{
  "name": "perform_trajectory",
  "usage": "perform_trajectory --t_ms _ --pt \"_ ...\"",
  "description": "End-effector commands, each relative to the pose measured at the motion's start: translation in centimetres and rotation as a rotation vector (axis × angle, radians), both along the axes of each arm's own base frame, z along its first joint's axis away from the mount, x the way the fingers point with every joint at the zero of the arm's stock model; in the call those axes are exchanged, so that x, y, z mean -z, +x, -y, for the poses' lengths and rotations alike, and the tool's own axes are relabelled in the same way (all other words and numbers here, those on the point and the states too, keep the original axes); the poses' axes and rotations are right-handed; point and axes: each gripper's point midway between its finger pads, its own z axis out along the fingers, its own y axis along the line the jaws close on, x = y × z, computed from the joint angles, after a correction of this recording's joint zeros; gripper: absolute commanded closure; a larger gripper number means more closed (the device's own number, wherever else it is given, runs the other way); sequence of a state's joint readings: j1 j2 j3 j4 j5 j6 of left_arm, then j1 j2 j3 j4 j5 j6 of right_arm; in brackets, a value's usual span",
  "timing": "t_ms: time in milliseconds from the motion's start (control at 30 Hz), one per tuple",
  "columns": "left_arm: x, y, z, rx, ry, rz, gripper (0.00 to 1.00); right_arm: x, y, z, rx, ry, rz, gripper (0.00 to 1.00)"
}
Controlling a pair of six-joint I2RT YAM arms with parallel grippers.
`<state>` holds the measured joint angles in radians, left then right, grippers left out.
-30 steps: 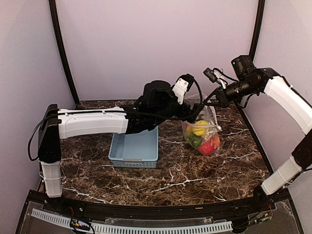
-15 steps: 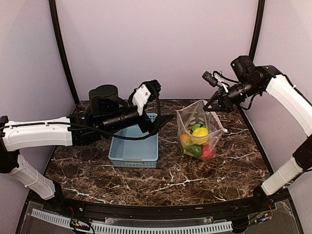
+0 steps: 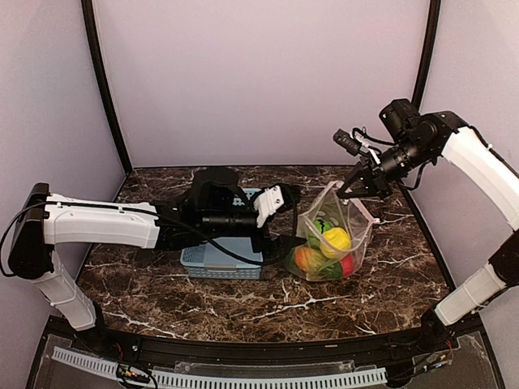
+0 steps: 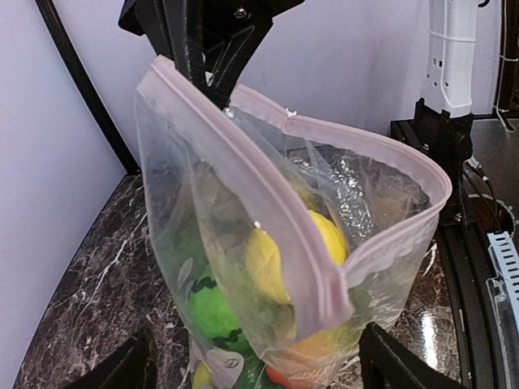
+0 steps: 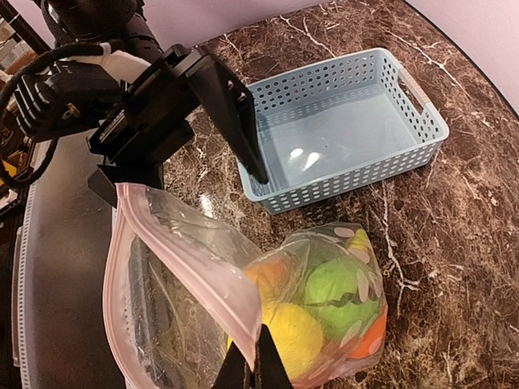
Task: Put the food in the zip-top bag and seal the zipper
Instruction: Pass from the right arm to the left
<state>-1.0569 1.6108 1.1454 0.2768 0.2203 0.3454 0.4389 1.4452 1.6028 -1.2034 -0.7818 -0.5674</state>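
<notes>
The zip-top bag (image 3: 358,217) of food (image 3: 336,241) is pinched at the zipper (image 4: 268,223) by the right gripper (image 3: 353,188); the left gripper (image 4: 255,369) is spread wide at its nine o'clock.

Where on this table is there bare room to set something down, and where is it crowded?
Free: the near strip of table before basket and bag; the patch right of the bag. Crowded: mid-table, left arm over the basket.
</notes>
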Motion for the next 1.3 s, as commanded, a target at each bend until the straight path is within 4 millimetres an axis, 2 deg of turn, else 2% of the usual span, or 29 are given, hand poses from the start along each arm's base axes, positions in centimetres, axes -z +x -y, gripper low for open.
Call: perform_trajectory --t_ms 0,233,367,400,467,500,567,667,700,800,933,1100,1267 --pt "-2.4 -2.3 1.7 0.154 -0.097 -0.024 0.19 0.3 -0.3 -0.2 -0.013 0.009 -0.001 1.00" --pt "-2.2 -1.7 3.9 0.177 -0.151 -0.049 0.37 0.8 0.0 -0.6 -0.016 0.014 -0.027 1.00" --pt "-2.3 -0.7 4.7 0.153 -0.163 -0.030 0.55 0.7 0.1 -0.5 -0.008 0.010 -0.021 1.00" --pt "-2.4 -0.3 4.7 0.134 -0.166 -0.024 0.58 0.7 0.2 -0.3 -0.006 0.009 -0.016 0.98" --pt "-2.6 0.4 4.7 0.097 -0.177 -0.010 0.70 0.6 0.6 0.2 0.013 0.006 -0.004 0.87" --pt "-2.7 0.8 4.6 0.070 -0.179 -0.004 0.77 0.4 0.8 0.7 0.028 0.009 0.001 0.82" --pt "-3.0 1.7 4.4 0.025 -0.194 -0.001 0.86 -0.3 1.5 2.3 0.065 0.040 0.009 0.72" --pt "-3.7 2.9 3.6 -0.021 -0.238 -0.034 0.90 -1.4 1.8 5.1 0.086 0.116 0.056 0.61" --pt "-3.6 3.2 3.4 -0.035 -0.246 -0.048 0.93 -1.3 1.8 6.1 0.099 0.128 0.073 0.59" --pt "-4.4 4.8 2.2 -0.086 -0.320 -0.111 0.96 0.1 1.3 8.1 0.123 0.151 0.108 0.52" --pt "-4.6 6.0 0.8 -0.120 -0.369 -0.149 0.96 2.8 1.5 10.2 0.175 0.168 0.095 0.50" --pt "-3.6 6.5 0.3 -0.116 -0.367 -0.162 0.96 5.2 3.8 11.8 0.232 0.202 0.105 0.50" --pt "-3.7 6.3 0.3 -0.101 -0.372 -0.191 0.96 6.2 5.4 11.6 0.192 0.259 0.144 0.53"
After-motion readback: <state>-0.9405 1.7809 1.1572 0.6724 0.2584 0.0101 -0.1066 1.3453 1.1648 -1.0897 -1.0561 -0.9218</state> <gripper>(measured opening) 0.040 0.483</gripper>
